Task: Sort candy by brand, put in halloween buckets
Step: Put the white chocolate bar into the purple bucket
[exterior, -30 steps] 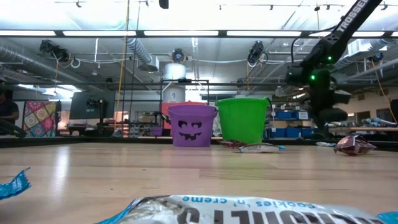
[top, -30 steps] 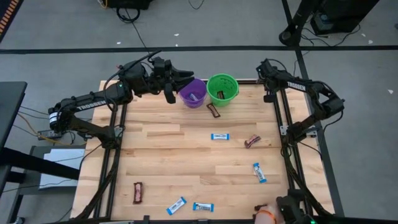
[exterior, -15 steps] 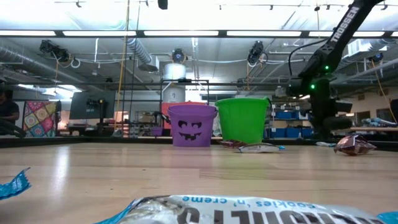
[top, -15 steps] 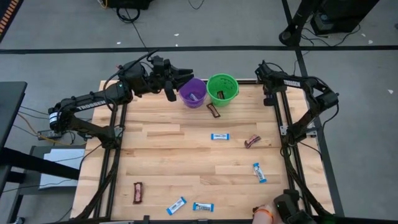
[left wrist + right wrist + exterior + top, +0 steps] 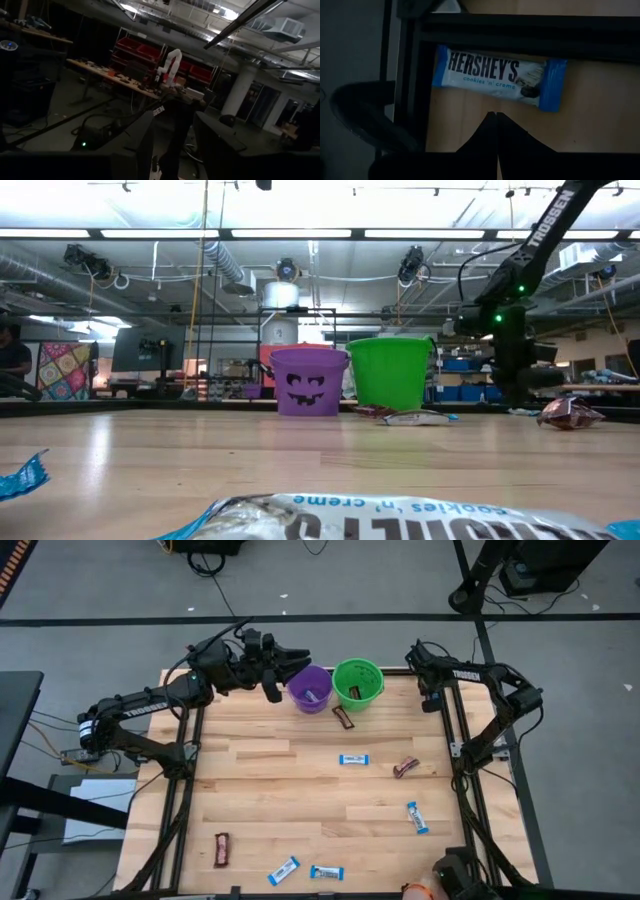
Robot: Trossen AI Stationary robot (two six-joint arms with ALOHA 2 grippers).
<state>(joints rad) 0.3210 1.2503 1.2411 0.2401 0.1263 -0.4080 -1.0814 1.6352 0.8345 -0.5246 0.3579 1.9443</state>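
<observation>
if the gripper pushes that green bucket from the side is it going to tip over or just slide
The green bucket looks like thin plastic, probably light, so it would likely slide on the smooth wooden table. It stands tall relative to its base, so a push near the rim might tip it. It sits close against the purple bucket, which could get shoved too.

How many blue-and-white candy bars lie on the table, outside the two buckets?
5 blue-and-white bars: one in the middle, one toward the right side, two at the near edge, one beside the black frame under the right claw, at. The buckets may hide more.
</observation>
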